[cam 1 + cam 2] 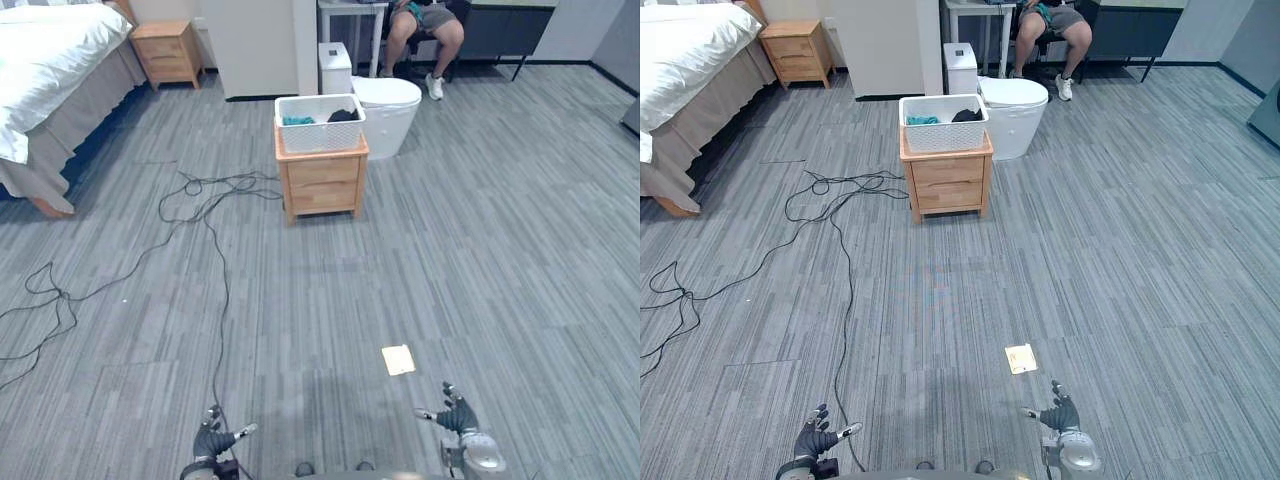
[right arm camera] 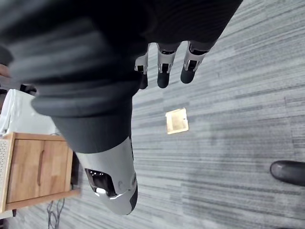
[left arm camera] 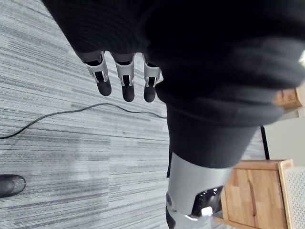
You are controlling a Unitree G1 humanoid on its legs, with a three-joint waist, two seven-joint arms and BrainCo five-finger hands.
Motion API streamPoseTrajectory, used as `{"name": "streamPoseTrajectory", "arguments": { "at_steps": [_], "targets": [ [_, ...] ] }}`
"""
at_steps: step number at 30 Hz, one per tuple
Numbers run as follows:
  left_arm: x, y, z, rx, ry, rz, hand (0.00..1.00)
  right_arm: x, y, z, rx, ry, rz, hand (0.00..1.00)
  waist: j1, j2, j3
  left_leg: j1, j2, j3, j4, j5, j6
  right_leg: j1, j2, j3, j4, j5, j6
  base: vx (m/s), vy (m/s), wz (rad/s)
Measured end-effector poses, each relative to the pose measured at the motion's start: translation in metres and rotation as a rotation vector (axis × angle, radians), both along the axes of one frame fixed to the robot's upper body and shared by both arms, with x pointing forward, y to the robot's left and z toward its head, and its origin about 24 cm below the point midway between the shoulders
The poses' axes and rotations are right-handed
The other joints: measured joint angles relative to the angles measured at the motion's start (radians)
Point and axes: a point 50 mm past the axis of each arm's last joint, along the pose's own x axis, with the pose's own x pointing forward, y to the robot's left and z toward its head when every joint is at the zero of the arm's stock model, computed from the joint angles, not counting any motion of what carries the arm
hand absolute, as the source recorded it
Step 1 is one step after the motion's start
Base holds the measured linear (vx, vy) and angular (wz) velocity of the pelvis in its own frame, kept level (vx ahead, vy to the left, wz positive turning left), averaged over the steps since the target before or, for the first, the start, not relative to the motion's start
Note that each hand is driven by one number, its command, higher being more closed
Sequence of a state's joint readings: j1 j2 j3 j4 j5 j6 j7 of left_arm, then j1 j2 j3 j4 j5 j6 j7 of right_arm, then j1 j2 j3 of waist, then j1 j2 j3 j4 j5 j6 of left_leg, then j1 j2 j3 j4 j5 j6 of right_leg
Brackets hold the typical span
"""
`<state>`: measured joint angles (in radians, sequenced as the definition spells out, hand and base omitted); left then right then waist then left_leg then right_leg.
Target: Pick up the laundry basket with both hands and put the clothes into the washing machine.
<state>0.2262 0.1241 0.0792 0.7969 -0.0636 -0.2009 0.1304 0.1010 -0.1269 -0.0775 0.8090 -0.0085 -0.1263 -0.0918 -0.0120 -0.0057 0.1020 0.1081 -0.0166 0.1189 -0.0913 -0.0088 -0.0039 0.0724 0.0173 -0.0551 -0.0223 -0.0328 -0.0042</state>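
A white laundry basket (image 1: 320, 124) stands on a small wooden nightstand (image 1: 322, 181) far ahead of me, with teal clothes (image 1: 297, 120) and dark clothes (image 1: 343, 116) inside. Right behind it sits a white rounded toilet (image 1: 392, 108). My left hand (image 1: 211, 441) and right hand (image 1: 461, 417) hang low at the near edge of the eye views, far from the basket. Both are open and hold nothing. The left wrist view shows straight fingers (image 3: 125, 81) over the floor, and the right wrist view shows the same of its fingers (image 2: 163, 70).
A bed (image 1: 50, 60) with a second nightstand (image 1: 166, 50) stands at the far left. A person (image 1: 426, 28) sits on a chair behind the toilet. A small pale square tag (image 1: 398, 359) lies on the grey carpet (image 1: 480, 250) near my right hand.
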Motion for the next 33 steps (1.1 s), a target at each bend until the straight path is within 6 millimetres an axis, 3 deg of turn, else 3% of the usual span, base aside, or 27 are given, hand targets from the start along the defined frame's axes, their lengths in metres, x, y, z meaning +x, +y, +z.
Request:
{"name": "streamPoseTrajectory", "arguments": {
  "at_steps": [4, 7, 9, 12, 13, 14, 16, 17, 19, 21, 22, 23, 24, 25, 26, 27, 28, 29, 30, 31, 33],
  "targets": [
    [0.005, 0.0, 0.002, 0.008, -0.013, -0.011, 0.0, 0.005, -0.001, 0.002, -0.002, -0.014, -0.004, 0.0, 0.001, -0.001, 0.001, -0.005, 0.0, 0.026, 0.004, -0.01, 0.008, -0.01, 0.001, 0.015, 0.003, 0.0, 0.0, 0.05, 0.006, -0.15],
    [0.008, 0.001, 0.004, 0.017, -0.027, -0.021, 0.0, 0.02, 0.0, 0.008, -0.011, -0.053, -0.005, 0.0, 0.006, 0.001, 0.004, -0.042, 0.004, 0.074, 0.058, -0.055, 0.017, -0.045, 0.002, 0.061, 0.019, -0.002, 0.003, 0.04, 0.021, -0.48],
    [0.015, 0.001, 0.009, 0.021, -0.061, -0.026, 0.0, 0.029, -0.002, 0.013, -0.017, -0.079, -0.009, 0.0, 0.019, 0.01, 0.022, -0.066, 0.01, 0.096, 0.109, -0.091, 0.027, -0.081, 0.002, 0.083, 0.071, -0.024, 0.034, 0.04, 0.033, -0.43],
    [0.027, 0.003, 0.02, 0.036, -0.131, -0.036, 0.0, 0.036, -0.006, 0.018, -0.029, -0.103, -0.014, 0.0, 0.026, 0.016, 0.048, -0.074, 0.006, 0.112, 0.172, -0.152, 0.047, -0.194, -0.018, 0.066, 0.341, -0.132, 0.108, 0.05, 0.065, -0.16],
    [0.029, 0.006, 0.022, 0.048, -0.139, -0.04, 0.0, 0.038, -0.005, 0.019, -0.029, -0.112, -0.009, 0.0, 0.026, 0.015, 0.064, -0.056, 0.0, 0.111, 0.178, -0.179, 0.051, -0.265, -0.038, 0.018, 0.513, -0.15, 0.115, 0.1, 0.083, -0.03],
    [0.028, 0.011, 0.023, 0.063, -0.135, -0.046, 0.0, 0.042, -0.003, 0.023, -0.026, -0.129, -0.003, 0.0, 0.023, 0.004, 0.081, -0.028, -0.014, 0.104, 0.178, -0.199, 0.057, -0.343, -0.076, -0.04, 0.691, -0.168, 0.099, 0.12, 0.073, 0.0],
    [0.027, 0.016, 0.024, 0.078, -0.129, -0.049, 0.0, 0.044, -0.002, 0.025, -0.031, -0.141, 0.009, 0.0, 0.023, 0.008, 0.092, 0.001, -0.02, 0.098, 0.191, -0.234, 0.059, -0.415, -0.115, -0.094, 0.769, -0.21, 0.075, 0.23, 0.06, 0.03],
    [0.029, 0.017, 0.025, 0.084, -0.135, -0.052, 0.0, 0.05, -0.001, 0.029, -0.039, -0.162, 0.031, 0.0, 0.022, -0.002, 0.103, 0.022, -0.012, 0.093, 0.205, -0.244, 0.072, -0.445, -0.125, -0.125, 0.745, -0.221, 0.082, 0.3, 0.033, 0.12],
    [0.035, 0.016, 0.027, 0.083, -0.151, -0.055, 0.0, 0.057, -0.001, 0.034, -0.05, -0.183, 0.053, 0.0, 0.005, 0.015, 0.122, 0.047, 0.015, 0.069, 0.209, -0.266, 0.07, -0.493, -0.114, -0.148, 0.642, -0.218, 0.08, 0.39, -0.034, 0.45],
    [0.045, 0.013, 0.03, 0.08, -0.176, -0.065, 0.0, 0.064, -0.002, 0.039, -0.064, -0.204, 0.072, 0.0, -0.012, 0.032, 0.154, 0.097, 0.053, 0.028, 0.186, -0.28, 0.055, -0.535, -0.072, -0.144, 0.437, -0.12, 0.079, 0.6, -0.114, 0.63],
    [0.046, 0.013, 0.031, 0.081, -0.181, -0.065, 0.0, 0.066, -0.001, 0.041, -0.064, -0.216, 0.076, 0.0, -0.023, 0.007, 0.15, 0.118, 0.054, 0.011, 0.174, -0.287, 0.043, -0.544, -0.068, -0.126, 0.351, -0.07, 0.078, 0.7, -0.183, 0.61],
    [0.047, 0.013, 0.031, 0.085, -0.183, -0.063, 0.0, 0.066, 0.0, 0.044, -0.066, -0.231, 0.08, 0.0, -0.034, 0.002, 0.157, 0.149, 0.051, -0.008, 0.173, -0.314, -0.003, -0.563, -0.07, -0.101, 0.305, -0.012, 0.061, 0.5, -0.146, 0.55],
    [0.048, 0.012, 0.031, 0.081, -0.184, -0.062, 0.0, 0.065, -0.002, 0.045, -0.071, -0.235, 0.079, 0.0, -0.036, -0.013, 0.151, 0.169, 0.053, -0.019, 0.178, -0.33, -0.022, -0.57, -0.074, -0.088, 0.34, 0.056, 0.027, 0.53, -0.17, 0.48],
    [0.05, 0.005, 0.029, 0.065, -0.186, -0.053, 0.0, 0.064, -0.005, 0.046, -0.082, -0.233, 0.08, 0.0, -0.036, 0.011, 0.157, 0.18, 0.079, -0.034, 0.22, -0.339, -0.038, -0.59, -0.069, -0.103, 0.457, 0.056, -0.025, 0.64, -0.239, 0.33],
    [0.051, 0.001, 0.028, 0.059, -0.186, -0.071, 0.0, 0.067, -0.004, 0.047, -0.078, -0.245, 0.082, 0.0, -0.035, 0.026, 0.157, 0.133, 0.101, -0.032, 0.351, -0.322, -0.067, -0.584, -0.061, -0.12, 0.514, -0.022, -0.04, 0.77, -0.302, 0.24],
    [0.052, -0.001, 0.028, 0.055, -0.185, -0.074, 0.0, 0.067, -0.002, 0.047, -0.074, -0.245, 0.086, 0.0, -0.037, 0.03, 0.158, 0.091, 0.117, -0.028, 0.459, -0.3, -0.102, -0.568, -0.054, -0.122, 0.52, -0.048, -0.048, 0.64, -0.268, 0.15],
    [0.051, -0.003, 0.027, 0.046, -0.185, -0.071, 0.0, 0.066, -0.001, 0.047, -0.07, -0.243, 0.092, 0.0, -0.034, 0.041, 0.164, 0.014, 0.15, -0.026, 0.666, -0.222, -0.141, -0.516, -0.037, -0.133, 0.501, -0.075, -0.061, 0.53, -0.218, 0.04],
    [0.05, -0.007, 0.026, 0.033, -0.181, -0.067, 0.0, 0.066, 0.001, 0.046, -0.07, -0.24, 0.104, 0.0, -0.025, 0.06, 0.173, -0.097, 0.21, -0.021, 0.951, -0.173, -0.154, -0.412, 0.001, -0.137, 0.433, -0.088, -0.069, 0.66, -0.233, -0.13],
    [0.047, -0.007, 0.024, 0.032, -0.173, -0.065, 0.0, 0.067, 0.006, 0.046, -0.063, -0.242, 0.118, 0.0, -0.02, 0.062, 0.177, -0.183, 0.262, 0.021, 1.156, -0.193, -0.121, -0.3, 0.033, -0.13, 0.356, -0.091, -0.075, 0.8, -0.228, -0.24],
    [0.047, -0.007, 0.024, 0.031, -0.173, -0.064, 0.0, 0.067, 0.009, 0.045, -0.058, -0.243, 0.12, 0.0, -0.003, 0.056, 0.181, -0.232, 0.279, 0.054, 1.227, -0.209, -0.094, -0.216, 0.043, -0.117, 0.299, -0.096, -0.084, 0.66, -0.151, -0.31],
    [0.049, -0.008, 0.026, 0.028, -0.184, -0.066, 0.0, 0.068, 0.01, 0.046, -0.053, -0.254, 0.115, 0.0, 0.019, 0.041, 0.185, -0.352, 0.27, 0.118, 1.198, -0.235, -0.053, -0.073, 0.041, -0.079, 0.183, -0.097, -0.085, 0.68, -0.071, -0.35]
  ]
}}
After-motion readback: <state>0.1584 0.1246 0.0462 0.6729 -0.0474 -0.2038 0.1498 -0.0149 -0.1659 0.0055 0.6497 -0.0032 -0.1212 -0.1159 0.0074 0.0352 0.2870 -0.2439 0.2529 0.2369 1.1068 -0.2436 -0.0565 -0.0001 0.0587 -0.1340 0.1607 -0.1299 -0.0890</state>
